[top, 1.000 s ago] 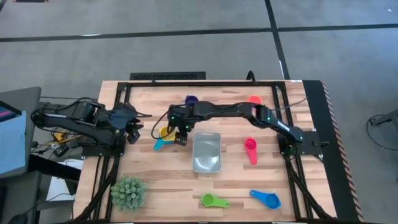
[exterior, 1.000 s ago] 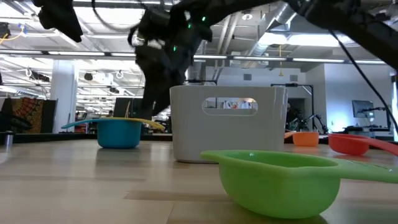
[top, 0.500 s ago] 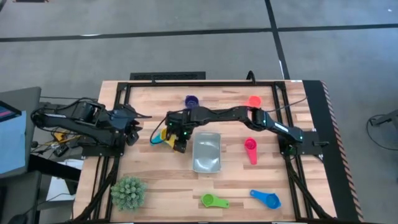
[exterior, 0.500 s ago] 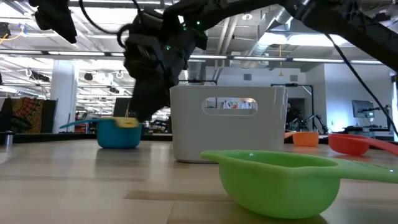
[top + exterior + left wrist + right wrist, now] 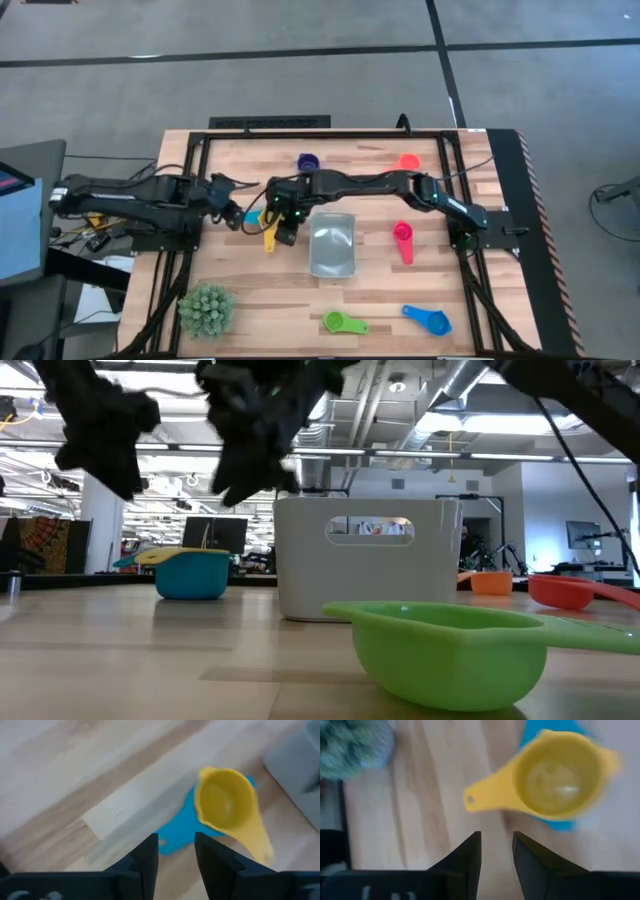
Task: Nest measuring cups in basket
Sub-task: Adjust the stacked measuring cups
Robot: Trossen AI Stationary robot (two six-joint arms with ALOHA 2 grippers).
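So we've got the yellow cup (image 5: pixel 268 232) sitting in the teal cup (image 5: pixel 192 573), left of the basket (image 5: pixel 333 245) mid-worktop (image 5: pixel 240 290). Both sets of jaws hover above it, empty: right gripper (image 5: pixel 496 851) slightly parted, left gripper (image 5: pixel 176 851) likewise. Risk: the arms collide, or a handle pinch tips the stack.

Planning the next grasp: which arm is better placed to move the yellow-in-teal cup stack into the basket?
Probably right. The right gripper hangs open beside the yellow cup and next to the basket. The left gripper, also open, is on the stack's far side from the basket.
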